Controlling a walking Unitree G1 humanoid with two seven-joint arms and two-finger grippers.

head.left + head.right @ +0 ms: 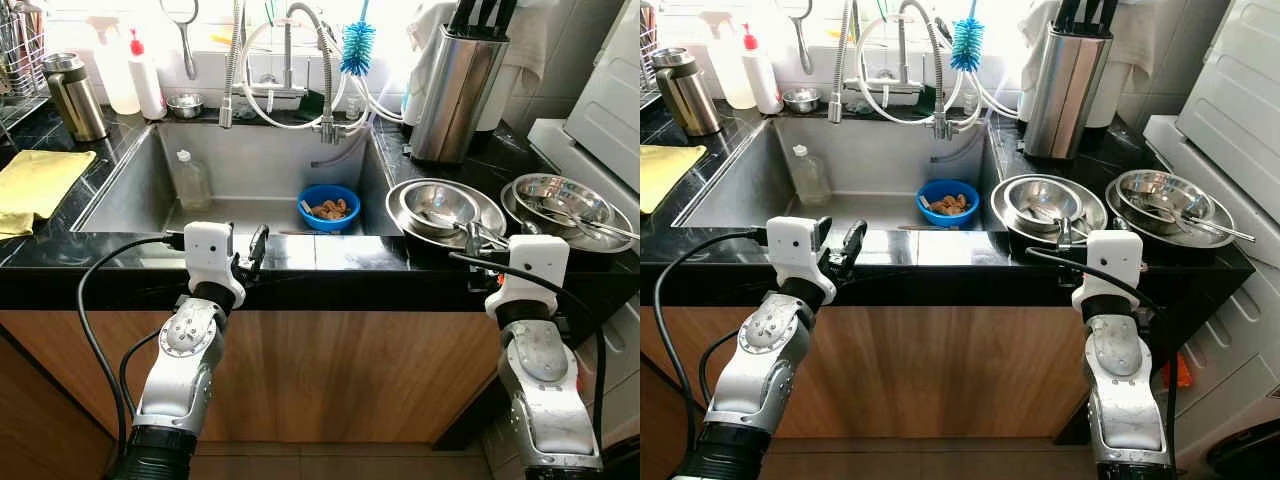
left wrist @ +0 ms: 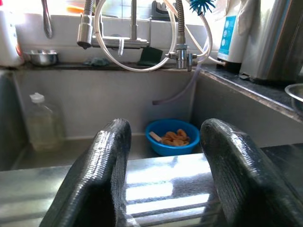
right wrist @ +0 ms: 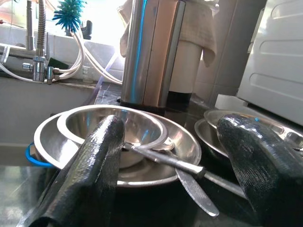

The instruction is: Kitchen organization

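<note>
While the left gripper [image 1: 250, 252] hovers with its fingers spread wide over the near rim of the sink [image 1: 130, 180], a blue bowl [image 1: 329, 207] of brown scraps sits at the basin's far right, with a clear bottle [image 1: 190, 180] standing to its left. The right gripper [image 3: 170, 161], also spread wide and empty, hangs just near of the nested steel bowls [image 1: 445, 208] and the cutlery [image 3: 182, 170] lying in them on the black counter [image 1: 330, 252], right of the sink.

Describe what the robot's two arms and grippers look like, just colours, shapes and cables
Both arms are silver metal with rounded jointed segments. Each wrist carries a white boxy camera housing, and a black cable loops from each housing. The left gripper and right gripper each have two long black fingers with a textured, slightly glossy surface and rounded tips.
</note>
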